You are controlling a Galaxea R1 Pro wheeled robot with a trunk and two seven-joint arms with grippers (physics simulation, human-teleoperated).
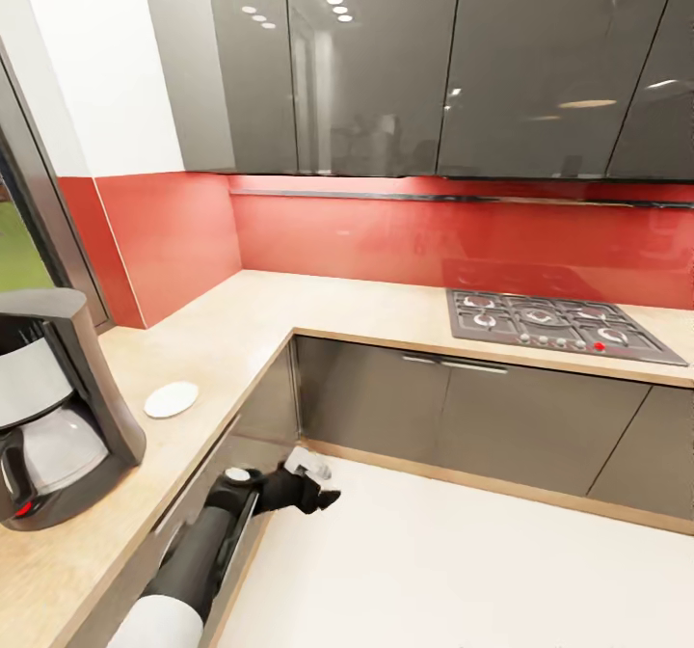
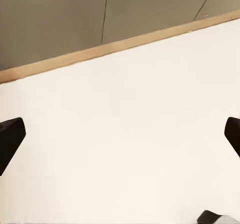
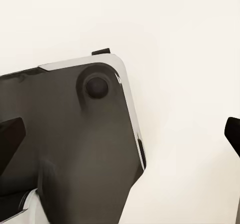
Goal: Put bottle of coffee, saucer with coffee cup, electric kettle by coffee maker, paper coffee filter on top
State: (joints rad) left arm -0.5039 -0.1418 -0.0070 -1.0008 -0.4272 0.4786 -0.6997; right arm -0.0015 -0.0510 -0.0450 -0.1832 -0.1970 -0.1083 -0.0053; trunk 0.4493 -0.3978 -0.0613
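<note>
The coffee maker (image 1: 58, 407), tall and black with a glass carafe, stands on the kitchen countertop (image 1: 318, 306) at the left. Just beyond it on the same worktop lies the saucer (image 1: 172, 399), a small round white dish with nothing on it. My left gripper (image 1: 310, 487) hangs low in front of the grey base cabinets, below counter height and right of the saucer. In the left wrist view this gripper (image 2: 120, 139) is open over bare white floor. My right gripper (image 3: 120, 139) is open too, its fingers (image 3: 10, 139) spread above the robot's own dark base.
A gas hob (image 1: 559, 325) is set into the counter at the right. Glossy grey wall cabinets (image 1: 414, 69) hang above a red backsplash (image 1: 386, 233). The L-shaped run of base cabinets (image 1: 463, 417) borders open white floor (image 1: 463, 571).
</note>
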